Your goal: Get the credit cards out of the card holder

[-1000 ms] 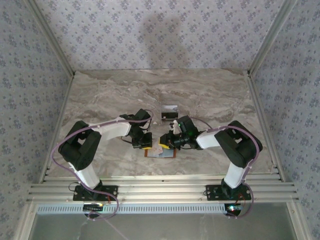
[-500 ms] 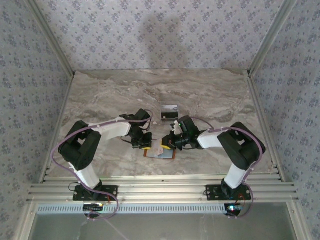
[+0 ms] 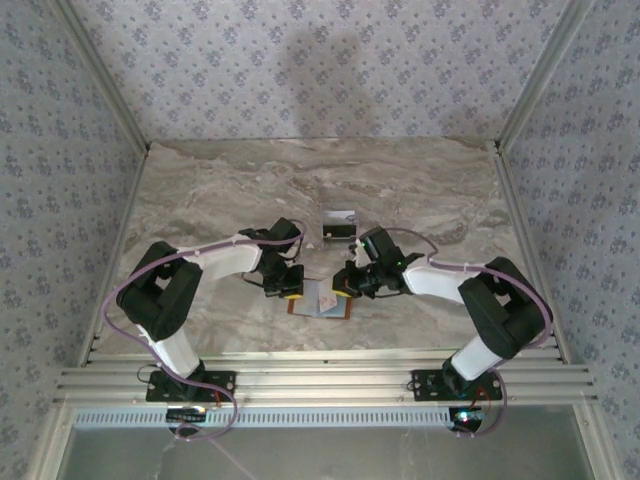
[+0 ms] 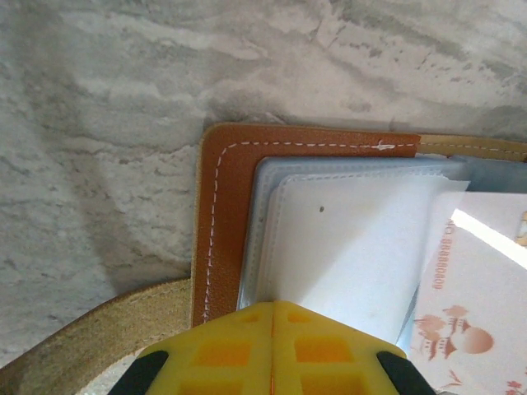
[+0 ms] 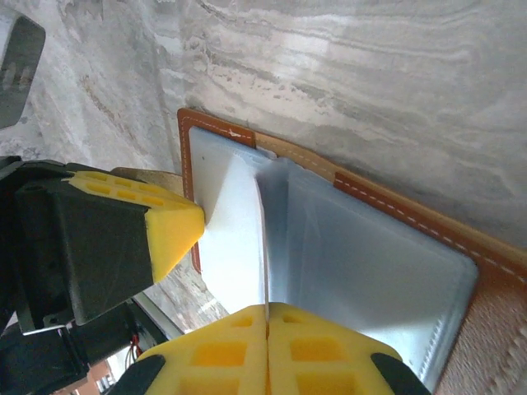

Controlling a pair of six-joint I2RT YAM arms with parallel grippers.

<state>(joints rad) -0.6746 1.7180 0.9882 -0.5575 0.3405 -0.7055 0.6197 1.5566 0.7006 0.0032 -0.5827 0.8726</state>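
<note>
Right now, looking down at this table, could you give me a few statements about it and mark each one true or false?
1. The card holder lies open on the table. True.
2. Both arms' jaws stand wide open. False: both pairs are shut.
3. The left jaws rest their tips on the holder's pale inside. True.
4. The holder is black outside. False: it is brown with pale stitching.
5. A small tray sits beyond the holder, farther from the arm bases. True.
</note>
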